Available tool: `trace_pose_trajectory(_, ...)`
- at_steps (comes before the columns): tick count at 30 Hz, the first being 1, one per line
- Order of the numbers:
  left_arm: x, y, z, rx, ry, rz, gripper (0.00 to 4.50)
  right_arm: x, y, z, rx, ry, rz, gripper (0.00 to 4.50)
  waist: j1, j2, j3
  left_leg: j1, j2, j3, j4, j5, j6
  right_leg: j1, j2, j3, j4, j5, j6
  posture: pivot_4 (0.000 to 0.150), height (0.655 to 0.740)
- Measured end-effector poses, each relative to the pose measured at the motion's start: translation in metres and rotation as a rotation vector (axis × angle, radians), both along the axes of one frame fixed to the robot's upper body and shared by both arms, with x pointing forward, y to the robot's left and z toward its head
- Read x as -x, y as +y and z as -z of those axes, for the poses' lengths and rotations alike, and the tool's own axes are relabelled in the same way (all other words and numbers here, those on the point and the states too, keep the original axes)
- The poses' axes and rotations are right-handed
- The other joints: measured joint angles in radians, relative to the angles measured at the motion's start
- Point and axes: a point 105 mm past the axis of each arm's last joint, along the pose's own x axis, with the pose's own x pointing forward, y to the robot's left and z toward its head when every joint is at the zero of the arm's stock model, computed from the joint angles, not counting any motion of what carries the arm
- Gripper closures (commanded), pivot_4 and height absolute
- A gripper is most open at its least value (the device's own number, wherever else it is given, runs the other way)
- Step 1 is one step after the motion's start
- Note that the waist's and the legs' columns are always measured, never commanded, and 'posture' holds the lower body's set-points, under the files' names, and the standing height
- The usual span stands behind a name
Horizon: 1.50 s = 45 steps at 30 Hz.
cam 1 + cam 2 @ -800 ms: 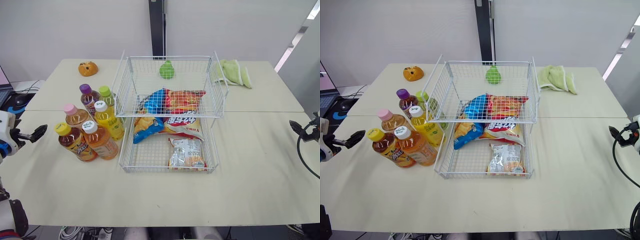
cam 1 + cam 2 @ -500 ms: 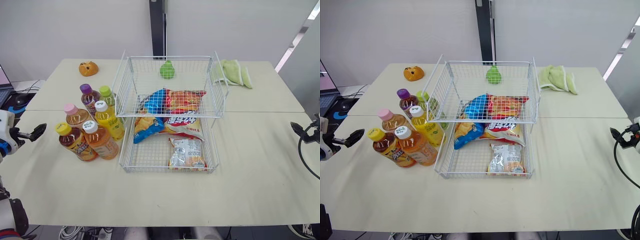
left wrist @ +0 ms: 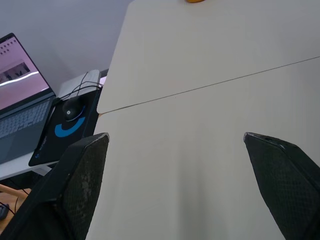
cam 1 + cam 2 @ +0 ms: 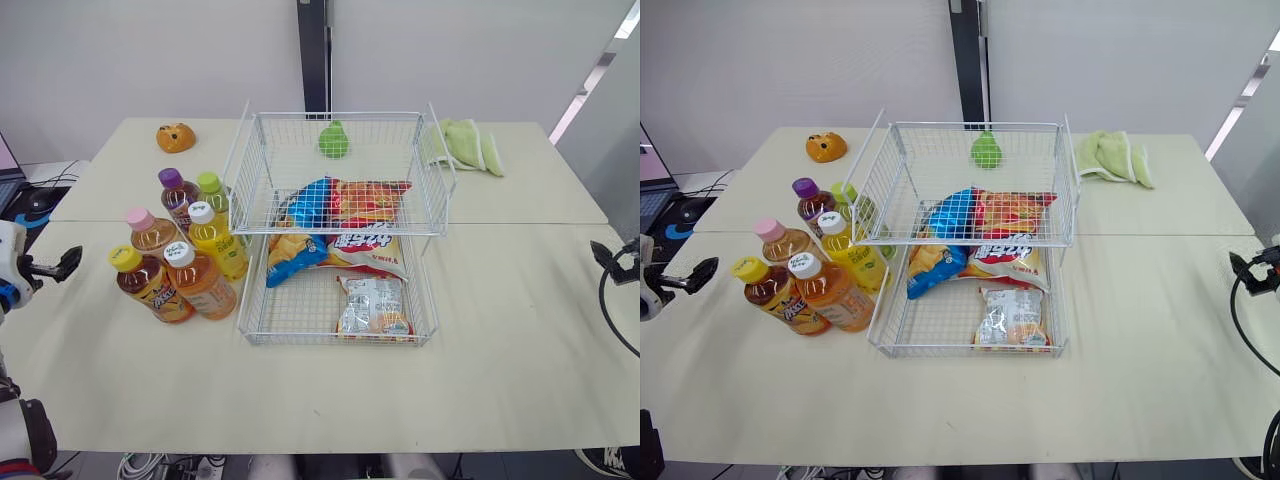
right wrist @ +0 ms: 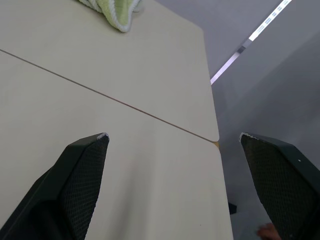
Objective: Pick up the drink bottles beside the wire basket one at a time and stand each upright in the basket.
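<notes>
Currently, six drink bottles stand upright in a tight cluster on the bench, just beside the left wall of the wire basket, all outside it.
Back row: purple-capped bottle and green-capped bottle.
Middle row: pink-capped bottle and white-capped yellow bottle, the latter nearest the basket wire.
Front row: yellow-capped bottle, touching the white-capped orange bottle.

The basket has two tiers. The upper tier holds no snack bags. The lower tier holds a yellow-and-blue snack bag, a red-and-white snack bag and a silver snack bag at the front. A green pear-shaped toy shows through the back wire; cannot tell whether it sits in the upper tier or behind it.

Left jaws: at the left edge of the bench, well apart from the bottles. The two black fingers are spread wide over bare bench, nothing between them.
Right jaws: at the right edge of the bench, well apart from the basket. The fingers are likewise spread wide, holding nothing.

Other items: an orange toy at back left, a green cloth at back right near the basket, and a laptop and mouse on a lower surface past the bench's left edge
</notes>
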Motion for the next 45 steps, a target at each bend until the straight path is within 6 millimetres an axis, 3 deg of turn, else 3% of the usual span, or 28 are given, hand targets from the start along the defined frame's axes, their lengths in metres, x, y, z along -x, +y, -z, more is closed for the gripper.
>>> trace_pose_trajectory(7, 0.000, -0.008, -0.005, 0.110, -0.047, 0.086, 0.01, -0.001, -0.003, -0.022, -0.067, -0.052, -0.015, 0.00, 0.000, 0.000, 0.000, 0.000, 0.000, 0.000, 0.000, 0.000, 0.000, 0.000, 0.000, 0.000, 0.000, 0.000, 0.000, 0.150, 0.7400)
trace_pose_trajectory(17, 0.003, -0.013, 0.006, 0.195, -0.066, 0.123, 0.01, 0.001, 0.000, -0.029, -0.058, -0.072, -0.037, 0.00, -0.001, 0.000, 0.000, 0.000, 0.000, 0.000, 0.000, 0.000, 0.000, 0.000, 0.000, 0.000, 0.000, 0.000, 0.000, 0.150, 0.7400)
trace_pose_trajectory(21, 0.003, -0.013, 0.004, 0.196, -0.080, 0.119, 0.01, -0.006, 0.017, -0.052, -0.046, -0.121, -0.120, 0.00, -0.005, 0.001, 0.000, 0.000, 0.000, 0.000, 0.000, 0.000, 0.000, 0.000, 0.000, 0.001, 0.001, 0.000, 0.000, 0.150, 0.7400)
trace_pose_trajectory(24, 0.004, -0.012, 0.001, 0.196, -0.098, 0.117, 0.01, -0.019, 0.052, -0.095, -0.033, -0.202, -0.260, 0.00, -0.013, 0.002, 0.001, 0.001, 0.000, 0.001, 0.000, 0.000, 0.000, 0.000, 0.000, 0.002, 0.001, 0.000, 0.000, 0.150, 0.7400)
trace_pose_trajectory(26, 0.006, -0.012, 0.000, 0.188, -0.104, 0.119, 0.01, -0.026, 0.095, -0.139, -0.037, -0.274, -0.422, 0.00, -0.019, 0.003, 0.001, 0.002, 0.001, 0.000, 0.000, 0.000, 0.000, -0.001, 0.001, 0.003, 0.002, 0.000, 0.000, 0.150, 0.7400)
trace_pose_trajectory(28, 0.007, -0.012, 0.000, 0.186, -0.107, 0.120, 0.01, -0.020, 0.137, -0.175, -0.047, -0.322, -0.589, 0.00, -0.017, 0.002, 0.001, 0.001, 0.001, -0.001, -0.001, -0.001, -0.001, -0.001, 0.002, 0.002, 0.002, -0.001, -0.002, 0.150, 0.7400)
trace_pose_trajectory(31, 0.011, -0.010, 0.003, 0.187, -0.105, 0.112, 0.01, -0.005, 0.192, -0.196, -0.110, -0.302, -0.813, 0.00, -0.003, -0.001, -0.001, -0.001, 0.002, -0.002, 0.000, -0.002, -0.002, -0.001, 0.002, 0.000, 0.001, -0.002, -0.003, 0.150, 0.7400)
trace_pose_trajectory(35, 0.014, -0.014, 0.011, 0.185, -0.092, 0.124, 0.01, 0.026, 0.266, -0.200, -0.166, -0.224, -1.101, 0.00, 0.006, -0.002, -0.001, -0.006, 0.002, -0.003, 0.001, -0.002, 0.000, -0.004, 0.001, -0.001, 0.001, -0.002, -0.003, 0.150, 0.7400)
trace_pose_trajectory(41, 0.021, -0.008, 0.013, 0.191, -0.100, 0.094, 0.01, 0.068, 0.309, -0.193, -0.182, -0.126, -1.292, 0.00, 0.028, -0.006, -0.004, -0.014, 0.002, -0.008, 0.004, -0.003, 0.000, -0.009, 0.000, -0.007, 0.000, -0.002, -0.003, 0.150, 0.7400)
trace_pose_trajectory(45, 0.020, -0.010, 0.008, 0.201, -0.118, 0.102, 0.01, 0.081, 0.321, -0.147, -0.185, 0.011, -1.343, 0.00, 0.028, -0.014, -0.009, -0.016, 0.002, -0.010, 0.005, -0.003, 0.002, -0.007, 0.000, -0.011, -0.001, -0.002, -0.003, 0.150, 0.7400)
